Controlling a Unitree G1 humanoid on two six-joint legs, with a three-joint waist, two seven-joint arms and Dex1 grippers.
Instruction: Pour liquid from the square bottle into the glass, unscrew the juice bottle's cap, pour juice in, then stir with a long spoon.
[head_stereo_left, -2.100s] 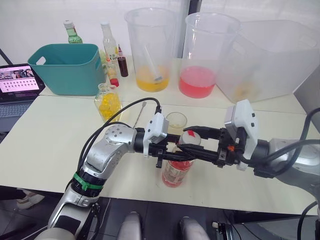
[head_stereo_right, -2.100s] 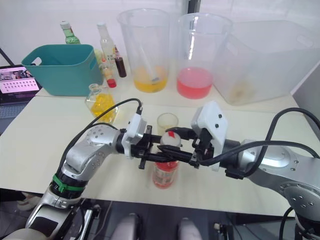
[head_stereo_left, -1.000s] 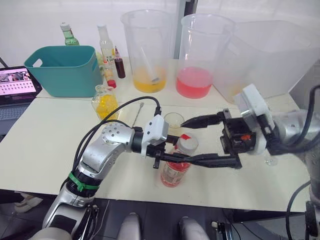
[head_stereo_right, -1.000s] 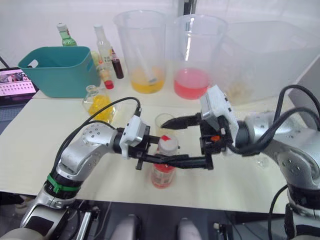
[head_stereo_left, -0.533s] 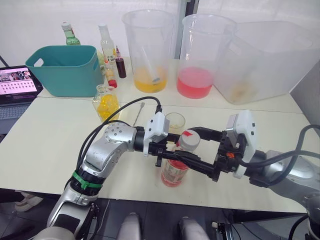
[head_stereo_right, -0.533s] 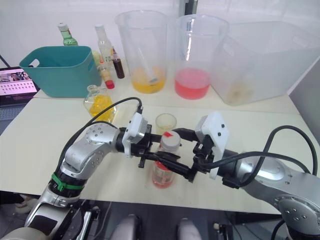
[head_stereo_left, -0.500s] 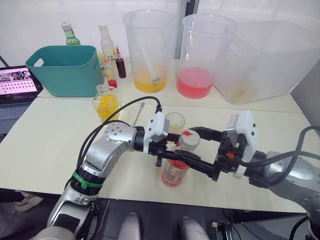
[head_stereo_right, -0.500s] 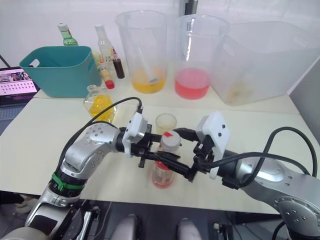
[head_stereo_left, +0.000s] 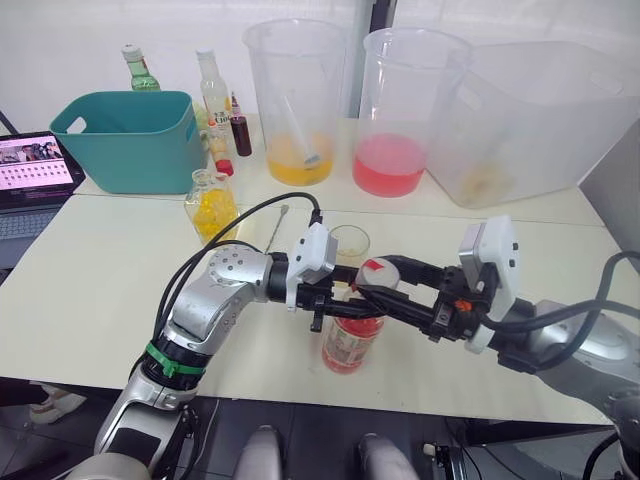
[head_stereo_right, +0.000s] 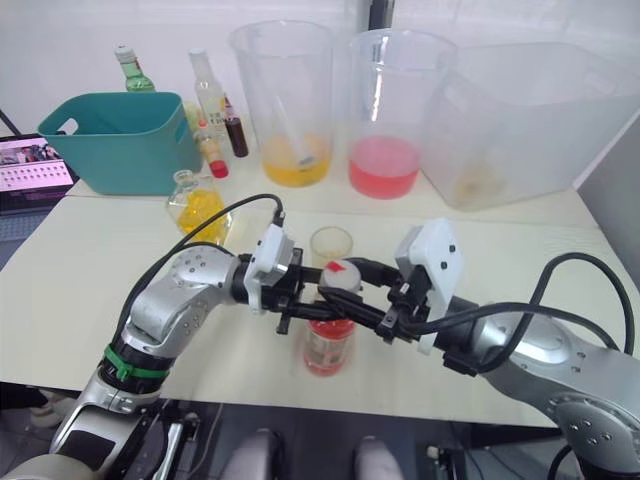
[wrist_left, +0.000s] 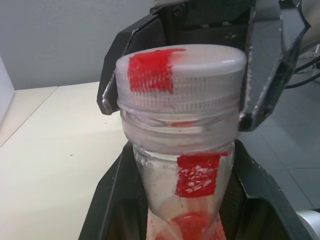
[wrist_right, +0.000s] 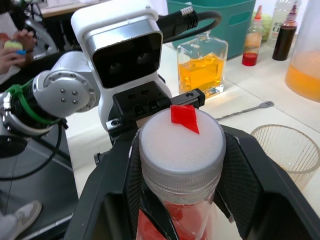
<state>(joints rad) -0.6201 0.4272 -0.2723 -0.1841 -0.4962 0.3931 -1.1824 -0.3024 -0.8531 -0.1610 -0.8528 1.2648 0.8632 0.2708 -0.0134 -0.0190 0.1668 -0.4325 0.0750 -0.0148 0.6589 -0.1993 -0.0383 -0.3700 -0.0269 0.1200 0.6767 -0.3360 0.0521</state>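
Near my cream desk's (head_stereo_left: 90, 270) front edge, my left end effector (head_stereo_left: 335, 303) grips the slim clear pink-liquid juice bottle's (head_stereo_left: 350, 345) neck; my right end effector (head_stereo_left: 372, 280) pinches its white red-marked cap (head_stereo_left: 375, 272), the small clear glass (head_stereo_left: 350, 243) just behind.

1. The two grippers cover the neck of the juice bottle (head_stereo_left: 350, 340), so only its lower part and cap show in the head views.
2. The long spoon (head_stereo_left: 276, 226) lies partly under a black cable, and its lower end is hidden.
3. The laptop (head_stereo_left: 30, 185) is cut off by the left edge.
4. The green-tinted bottle (head_stereo_left: 138, 72) is hidden below its shoulder by the teal basket (head_stereo_left: 130, 140).
5. The glass (wrist_right: 285, 150) is cut off by the right edge in the right wrist view.
6. A person's hand (wrist_right: 12, 47) there is cut off by the left edge and blurry.
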